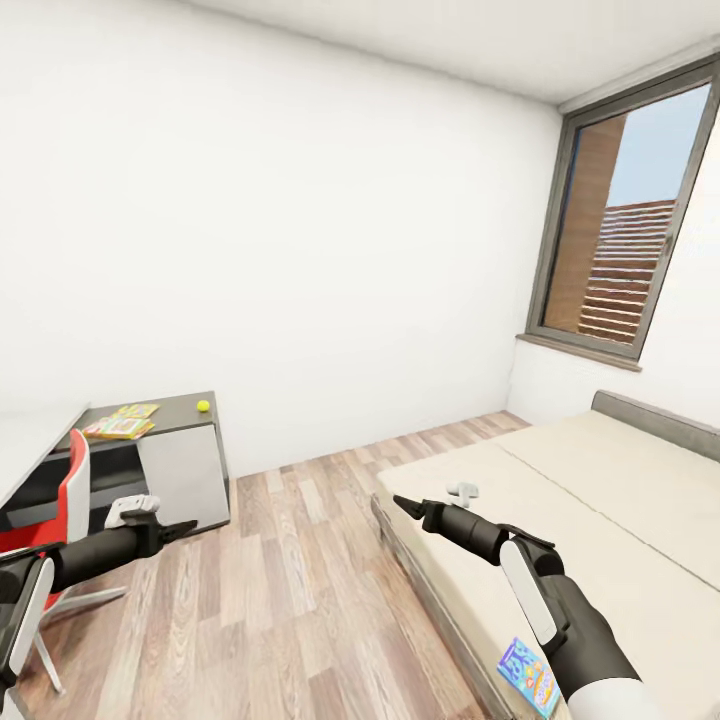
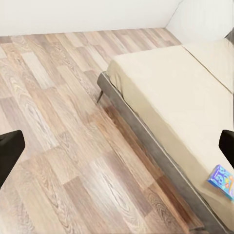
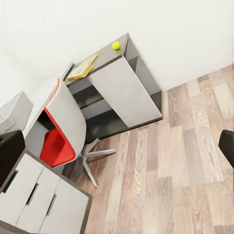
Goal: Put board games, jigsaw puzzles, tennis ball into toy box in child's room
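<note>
Blue board game (image 1: 528, 676) at bed (image 1: 600, 520) edge; both pincers apart; bare floor (image 1: 290, 600) between bed, table (image 1: 170, 420).

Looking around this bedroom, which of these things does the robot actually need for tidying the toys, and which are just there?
Part of the job:
- tennis ball on the dark cabinet
- jigsaw puzzles beside it
- blue board game on the bed
- grey toy box on the table

Just there:
- red and white chair
- window
</note>
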Robot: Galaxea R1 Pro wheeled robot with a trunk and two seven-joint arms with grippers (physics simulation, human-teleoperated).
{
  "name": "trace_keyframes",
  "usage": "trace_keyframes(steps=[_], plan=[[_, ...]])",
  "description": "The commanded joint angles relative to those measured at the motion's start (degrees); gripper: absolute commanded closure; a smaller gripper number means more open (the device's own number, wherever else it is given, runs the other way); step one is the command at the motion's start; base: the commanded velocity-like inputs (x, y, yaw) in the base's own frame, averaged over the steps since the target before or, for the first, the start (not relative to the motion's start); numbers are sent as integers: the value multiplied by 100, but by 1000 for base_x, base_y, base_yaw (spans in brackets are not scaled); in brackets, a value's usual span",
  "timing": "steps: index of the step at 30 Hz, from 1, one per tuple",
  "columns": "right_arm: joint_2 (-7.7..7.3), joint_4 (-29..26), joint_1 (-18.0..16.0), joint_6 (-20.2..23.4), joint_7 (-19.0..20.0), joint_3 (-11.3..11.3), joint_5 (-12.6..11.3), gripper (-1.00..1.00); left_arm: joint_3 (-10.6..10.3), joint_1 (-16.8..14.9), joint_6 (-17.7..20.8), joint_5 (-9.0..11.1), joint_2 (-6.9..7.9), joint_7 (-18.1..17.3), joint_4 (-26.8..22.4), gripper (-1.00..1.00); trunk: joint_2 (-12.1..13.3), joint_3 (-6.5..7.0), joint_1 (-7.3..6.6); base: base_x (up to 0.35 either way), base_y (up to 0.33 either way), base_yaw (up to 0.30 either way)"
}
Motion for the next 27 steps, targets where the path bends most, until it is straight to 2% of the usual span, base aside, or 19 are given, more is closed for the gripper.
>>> trace_keyframes(steps=[1,14,27], plan=[[-2,-1,-3,37,-9,6,-42,-100,9,-1,41,4,0,-22,-2,-100,-4,2,3,63,290,-274],[-2,5,-3,34,-10,6,-35,-100,9,-1,32,4,0,-16,-1,-100,-4,62,3,185,226,-271],[-2,69,-3,29,-10,-1,-40,-100,14,-1,32,11,-5,-14,-1,-100,-4,125,3,40,18,-263]])
